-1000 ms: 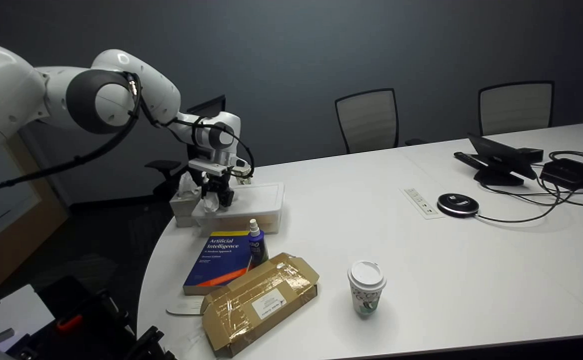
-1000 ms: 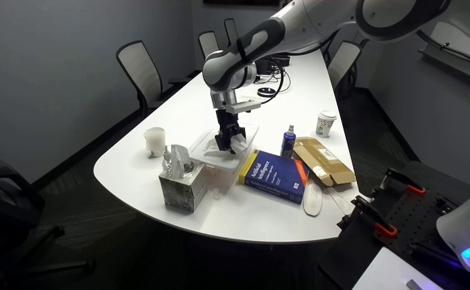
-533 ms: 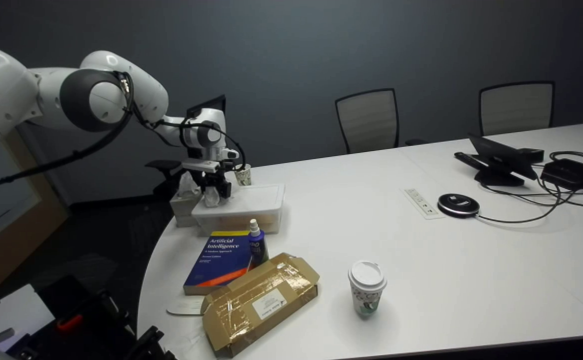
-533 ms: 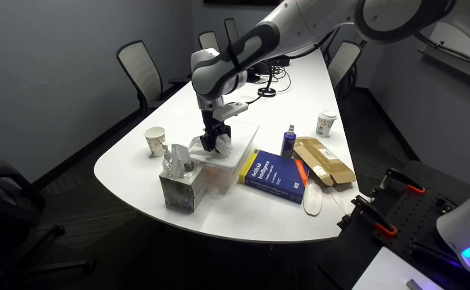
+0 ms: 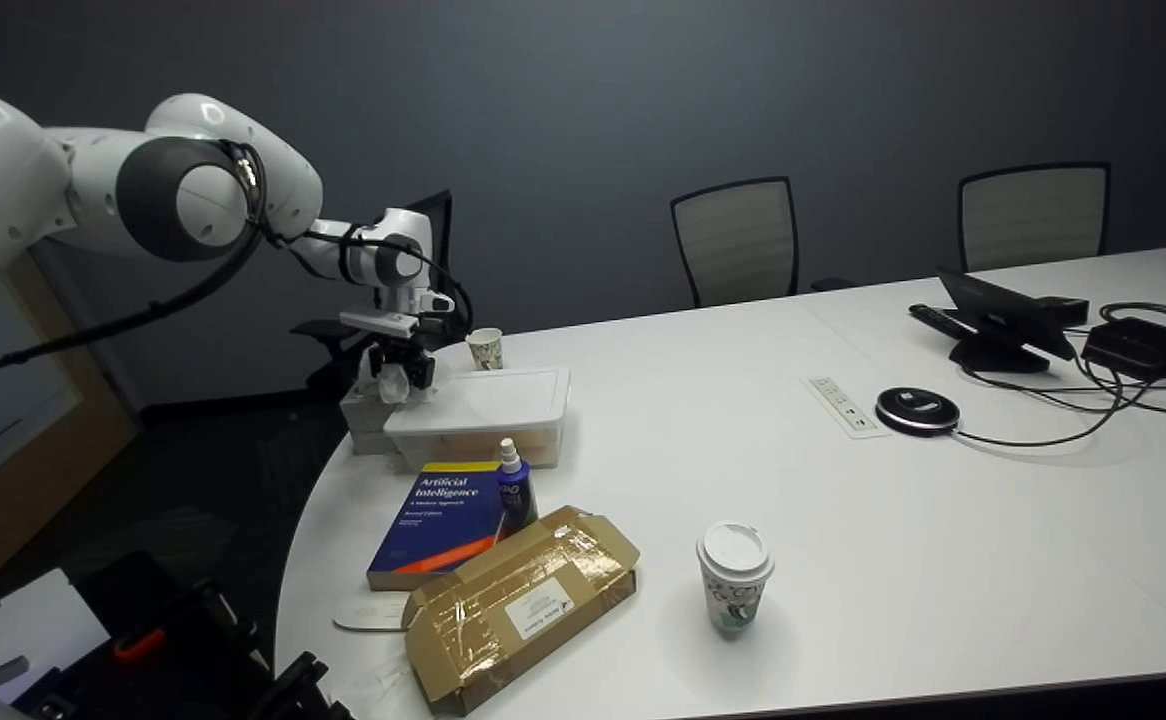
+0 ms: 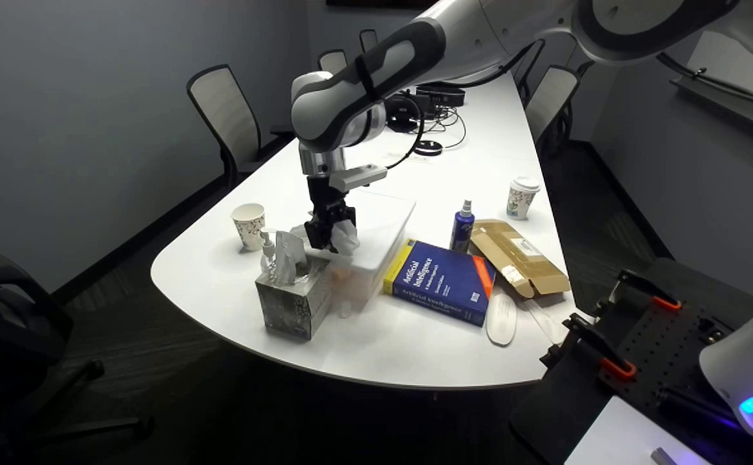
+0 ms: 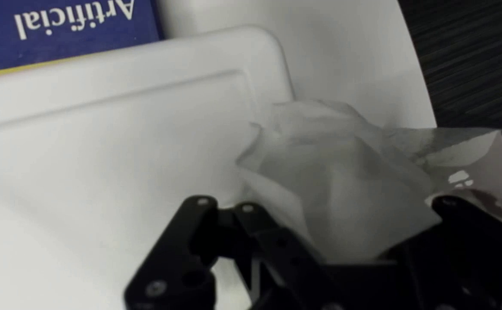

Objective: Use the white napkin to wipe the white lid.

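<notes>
The white napkin [image 6: 346, 237] is being gripped by the pincer [image 6: 329, 239]; beneath it, the white lid [image 6: 378, 225] is being overhung at its tissue box [image 6: 292, 303] end, long axis leading away, contact being hard to judge.

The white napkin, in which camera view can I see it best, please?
The wrist view. There the white napkin appears largest, with several folds readable, though the tool covers some of it. In both exterior views it is small, a crumpled pale shape at the tool, near the tissue box, its finer folds lost.
</notes>
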Robot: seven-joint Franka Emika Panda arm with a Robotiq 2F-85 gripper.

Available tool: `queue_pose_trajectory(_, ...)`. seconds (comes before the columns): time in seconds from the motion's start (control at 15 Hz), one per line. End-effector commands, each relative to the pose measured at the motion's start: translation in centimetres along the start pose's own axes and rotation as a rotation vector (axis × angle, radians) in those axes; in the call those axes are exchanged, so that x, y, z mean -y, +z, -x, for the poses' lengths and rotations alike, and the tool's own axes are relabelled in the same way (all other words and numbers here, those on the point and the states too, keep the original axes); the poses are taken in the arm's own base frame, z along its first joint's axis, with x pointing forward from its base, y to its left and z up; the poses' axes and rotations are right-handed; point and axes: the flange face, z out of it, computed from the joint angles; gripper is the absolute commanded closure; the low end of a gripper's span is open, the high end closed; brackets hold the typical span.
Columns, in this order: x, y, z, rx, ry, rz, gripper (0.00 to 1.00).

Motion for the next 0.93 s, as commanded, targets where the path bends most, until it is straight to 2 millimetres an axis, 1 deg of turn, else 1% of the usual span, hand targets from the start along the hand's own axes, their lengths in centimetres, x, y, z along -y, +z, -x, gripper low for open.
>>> queue_pose_trajectory(0.0,0.2,-1.5,1.8,0.095,-0.024,-0.038,0.97)
queue_pose_trajectory(0.13,0.7,-2.6,2.7,0.113,-0.020,-0.029,0.97)
queue_pose_trajectory(0.27,1.2,-4.2,3.7,0.099,-0.020,-0.021,0.97)
queue_pose_trajectory(0.4,1.6,-5.8,5.2,0.081,-0.009,-0.006,0.97)
queue_pose_trajectory(0.53,1.8,-6.7,7.0,0.091,0.004,0.000,0.97)
queue_pose_trajectory(0.6,1.9,-6.8,8.0,0.102,0.012,0.004,0.97)
queue_pose_trajectory(0.73,1.9,-6.5,10.0,0.130,0.047,-0.001,0.97)
queue_pose_trajectory(0.87,1.8,-5.2,12.1,0.164,0.076,-0.012,0.97)
